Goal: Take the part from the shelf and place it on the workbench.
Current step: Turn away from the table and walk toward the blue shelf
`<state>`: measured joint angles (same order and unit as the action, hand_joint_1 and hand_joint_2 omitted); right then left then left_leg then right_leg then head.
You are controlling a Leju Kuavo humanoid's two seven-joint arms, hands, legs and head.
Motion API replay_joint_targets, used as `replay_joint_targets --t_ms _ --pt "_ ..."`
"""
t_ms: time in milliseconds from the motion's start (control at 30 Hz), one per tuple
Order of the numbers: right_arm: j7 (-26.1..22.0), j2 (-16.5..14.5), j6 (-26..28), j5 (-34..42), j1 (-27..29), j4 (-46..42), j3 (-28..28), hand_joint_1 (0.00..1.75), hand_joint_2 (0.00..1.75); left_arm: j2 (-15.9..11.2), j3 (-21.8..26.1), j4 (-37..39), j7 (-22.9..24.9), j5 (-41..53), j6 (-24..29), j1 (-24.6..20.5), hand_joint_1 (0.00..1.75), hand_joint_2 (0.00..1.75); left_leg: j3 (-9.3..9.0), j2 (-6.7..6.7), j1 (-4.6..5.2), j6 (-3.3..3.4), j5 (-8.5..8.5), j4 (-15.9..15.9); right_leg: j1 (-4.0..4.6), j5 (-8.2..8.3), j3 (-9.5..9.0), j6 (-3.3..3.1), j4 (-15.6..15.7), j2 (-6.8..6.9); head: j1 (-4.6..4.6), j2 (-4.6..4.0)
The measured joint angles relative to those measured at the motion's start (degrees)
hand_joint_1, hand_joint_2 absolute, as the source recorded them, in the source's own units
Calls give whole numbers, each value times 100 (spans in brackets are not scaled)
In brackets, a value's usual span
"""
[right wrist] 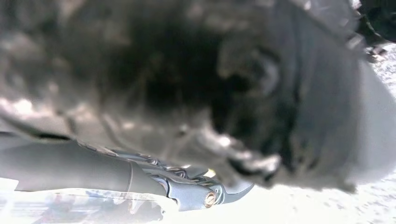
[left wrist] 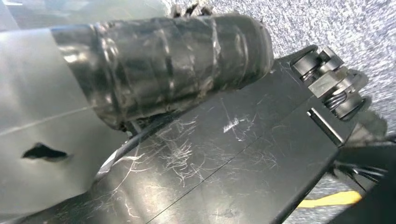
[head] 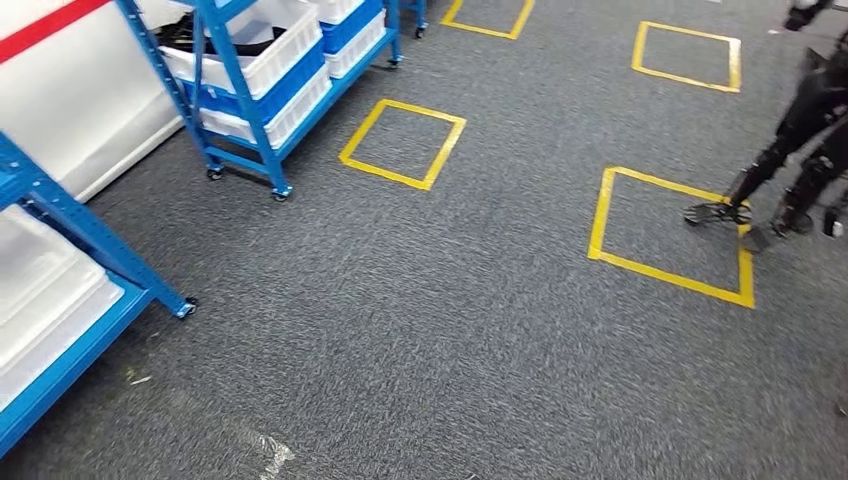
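In the head view a blue wheeled shelf [head: 240,110] at the far left carries white bins [head: 262,50], and dark parts [head: 205,35] lie in its top bin. In the left wrist view my left hand [left wrist: 163,60] appears as a grey cover and a thick tape-wrapped thumb, with the fingers hidden, so I cannot tell how it is set. My right hand [right wrist: 210,84] is a dark blur close to the lens in the right wrist view. Its fingers cannot be made out, nor whether anything is in them.
A second blue shelf [head: 90,250] with white trays juts in at the near left. Yellow tape squares [head: 402,142] [head: 672,232] mark the grey carpet. A dark figure's legs [head: 790,160] stand at the right edge.
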<state>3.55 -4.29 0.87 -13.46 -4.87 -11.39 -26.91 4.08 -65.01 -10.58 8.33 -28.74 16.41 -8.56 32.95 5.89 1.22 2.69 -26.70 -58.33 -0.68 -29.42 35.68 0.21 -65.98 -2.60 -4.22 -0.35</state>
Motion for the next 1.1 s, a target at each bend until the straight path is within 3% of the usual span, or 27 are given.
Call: replay_joint_targets --t_ms 33,100,133,167,233,300,367,400,433,467,500,567,633,700,767,833,900,933,967,1033,1100 --pt "1 5 -12 -9 -6 0 -15 0 0 10 -1 0 20 11 -8 -14 0 0 6 80 -4 -20 -13 -19 -14 150 -124 -6 330 -164 -4 0" --pt "5 12 -48 -14 -9 1 -40 0 0 22 -1 0 50 26 -16 -43 0 0 53 226 -35 -85 -8 -24 -16 189 -218 -8 562 -332 -8 0" --pt "9 14 -61 -16 -9 1 -50 0 0 23 -2 1 57 32 -19 -52 0 0 68 313 -47 -124 6 -10 -15 200 -241 -18 604 -270 -7 0" --pt "13 17 -69 -17 -11 1 -56 0 0 25 -2 1 63 40 -23 -51 0 0 74 305 -49 -157 11 1 -19 211 -271 -41 640 -184 -7 0" --pt "15 23 -81 -18 -16 -1 -63 0 0 23 -7 2 93 50 -31 -45 0 0 130 16 -15 -220 -84 -138 -42 232 -357 -97 735 -23 -35 0" --pt "17 28 -117 -20 -16 -2 -85 0 0 15 -27 2 134 56 -35 -64 0 0 407 -354 2 -291 -402 -747 -28 220 -422 -139 778 171 -72 0" --pt "28 38 -162 -25 -5 0 -116 0 0 9 -43 2 154 63 -34 -96 0 0 752 -448 -4 -345 -688 -1471 -11 186 -452 -160 777 394 -82 0" --pt "33 42 -175 -27 -2 1 -130 0 0 7 -44 2 157 66 -35 -103 0 0 809 -459 -8 -360 -693 -1605 -7 169 -465 -161 776 489 -83 0" --pt "36 44 -185 -31 -2 1 -143 0 0 2 -46 2 158 67 -36 -100 0 0 765 -470 -15 -368 -599 -1534 -6 152 -480 -157 775 570 -82 0" --pt "38 44 -186 -33 -5 0 -152 0 0 -2 -49 2 161 68 -37 -86 0 0 625 -496 -22 -371 -421 -1265 -5 133 -500 -151 774 638 -84 0" --pt "40 44 -187 -37 -9 -1 -157 0 0 -7 -54 2 166 68 -38 -63 0 0 431 -577 -26 -368 -211 -873 -1 113 -524 -140 774 693 -85 0" --pt "48 45 -188 -49 -15 -2 -177 0 0 -22 -70 8 179 70 -42 -17 0 0 101 -806 3 -318 24 -201 34 72 -549 -99 758 786 -85 0" --pt "64 48 -190 -62 -20 -2 -204 0 0 -34 -85 13 185 79 -46 3 0 0 19 -886 38 -223 29 21 68 48 -552 -57 749 882 -72 0" --pt "78 48 -193 -72 -37 -8 -233 0 0 -32 -89 15 184 96 -52 5 0 0 24 -765 27 -138 38 55 66 11 -567 -11 740 950 -62 0" --pt "81 45 -196 -77 -57 -20 -269 0 0 -25 -91 16 191 113 -63 -3 0 0 -13 -647 2 -67 49 91 44 -158 -485 40 494 731 -44 0" --pt "82 45 -196 -78 -56 -26 -312 0 0 -12 -95 16 205 120 -72 -17 0 0 -38 -536 -11 -10 47 101 25 -469 -156 59 -182 410 -17 0" --pt "84 48 -198 -72 -34 -26 -348 0 0 1 -98 16 227 130 -74 -24 0 0 -42 -387 -8 14 40 93 23 -650 232 58 -856 307 -8 0" --pt "86 50 -198 -57 -22 -26 -364 0 0 6 -99 16 235 140 -78 -26 0 0 -49 -297 -6 17 36 86 23 -589 323 52 -946 291 -8 0" --pt "87 52 -192 -32 -15 -26 -381 0 0 10 -99 16 236 153 -83 -28 0 0 -61 -207 -7 17 30 79 21 -410 294 42 -785 270 -7 0" --pt "77 63 -163 30 -10 -26 -417 0 0 27 -100 16 204 177 -91 -32 0 0 -87 -39 -12 -1 8 60 9 49 13 11 -41 100 -8 0" --pt "49 78 -139 81 -7 -26 -441 0 0 44 -101 16 163 188 -91 -51 0 0 -65 104 -19 -48 -13 21 -10 249 -227 2 528 -144 -13 0"
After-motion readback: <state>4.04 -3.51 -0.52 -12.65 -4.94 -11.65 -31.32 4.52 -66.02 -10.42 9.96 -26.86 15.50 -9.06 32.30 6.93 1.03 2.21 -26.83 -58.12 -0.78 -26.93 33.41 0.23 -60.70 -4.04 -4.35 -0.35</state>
